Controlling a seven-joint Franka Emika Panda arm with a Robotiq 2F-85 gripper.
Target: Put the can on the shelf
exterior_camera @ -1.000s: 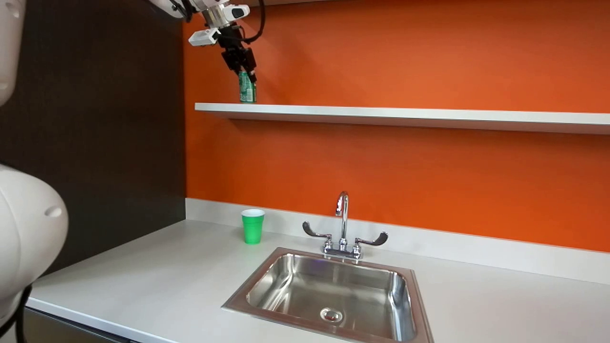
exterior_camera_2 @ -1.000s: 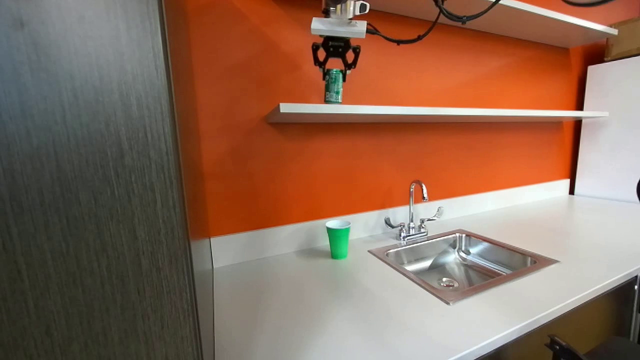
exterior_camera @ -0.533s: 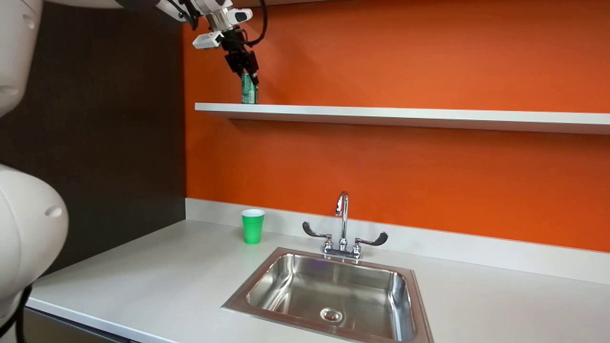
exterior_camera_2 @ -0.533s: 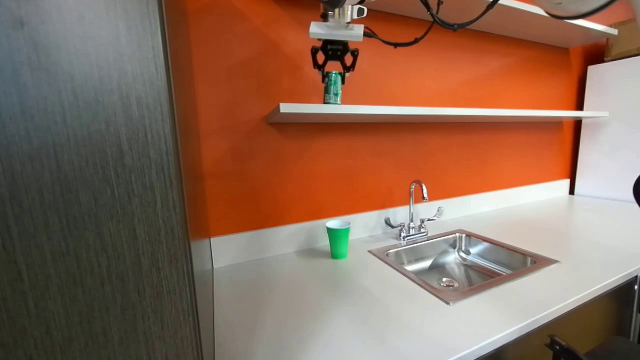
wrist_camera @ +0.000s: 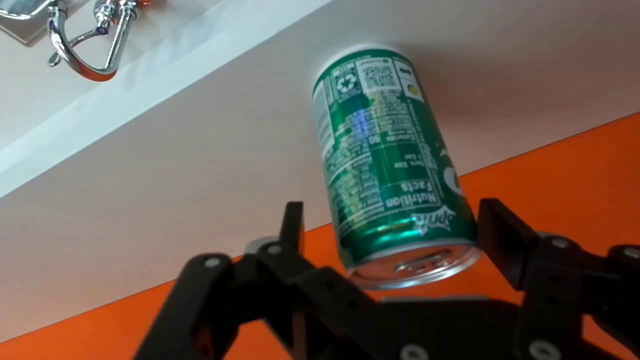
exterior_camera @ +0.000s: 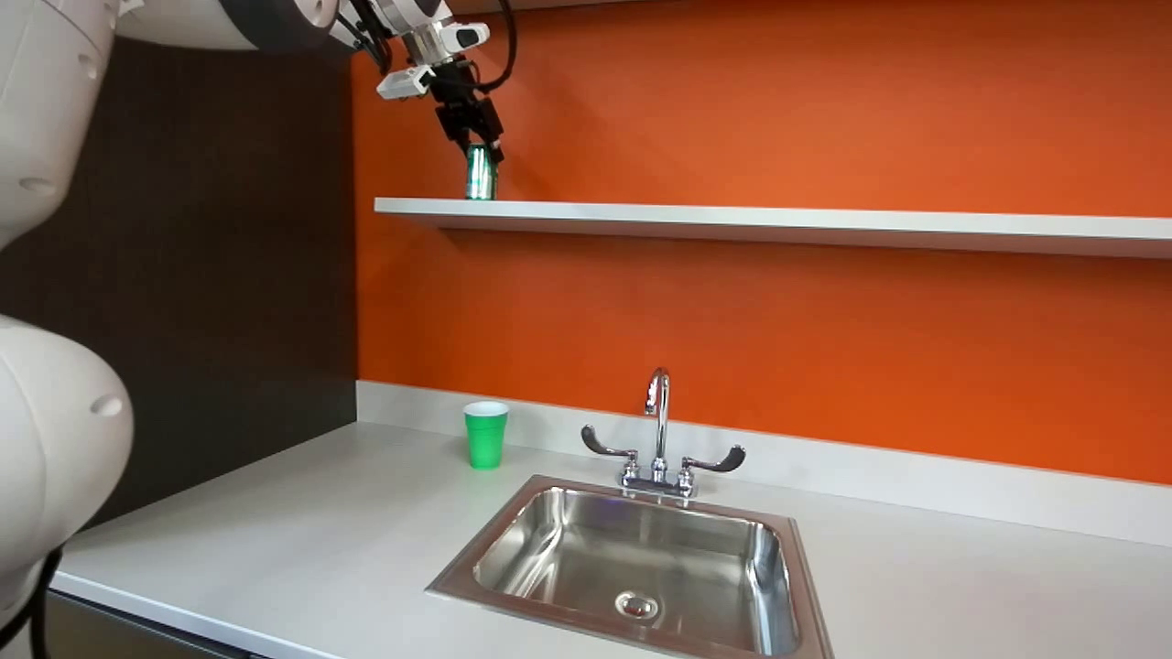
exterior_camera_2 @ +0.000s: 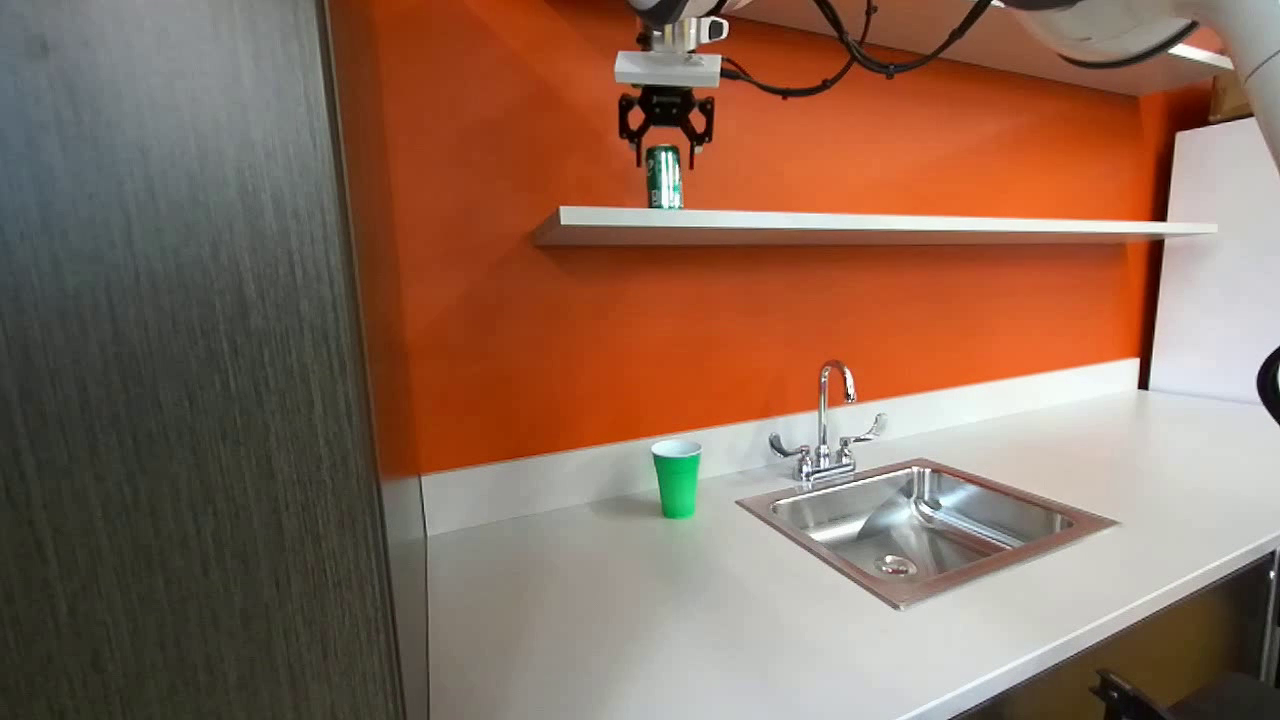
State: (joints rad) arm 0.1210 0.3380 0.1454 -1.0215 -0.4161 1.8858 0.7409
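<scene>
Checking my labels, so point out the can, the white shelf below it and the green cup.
Can (wrist_camera: 392, 162), wrist view: middle of its printed side.
White shelf (exterior_camera: 774, 218), in an exterior view: its front edge.
Green cup (exterior_camera_2: 677, 486), in an exterior view: its outer wall.

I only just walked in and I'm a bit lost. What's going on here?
A robot arm is handling a green Sprite can, which stands upright on the white shelf. The arm's open hand straddles the can's top: in the wrist view, one finger is clear of it; whether the opposite finger touches is hard to tell. The hand hasn't withdrawn yet.
</scene>
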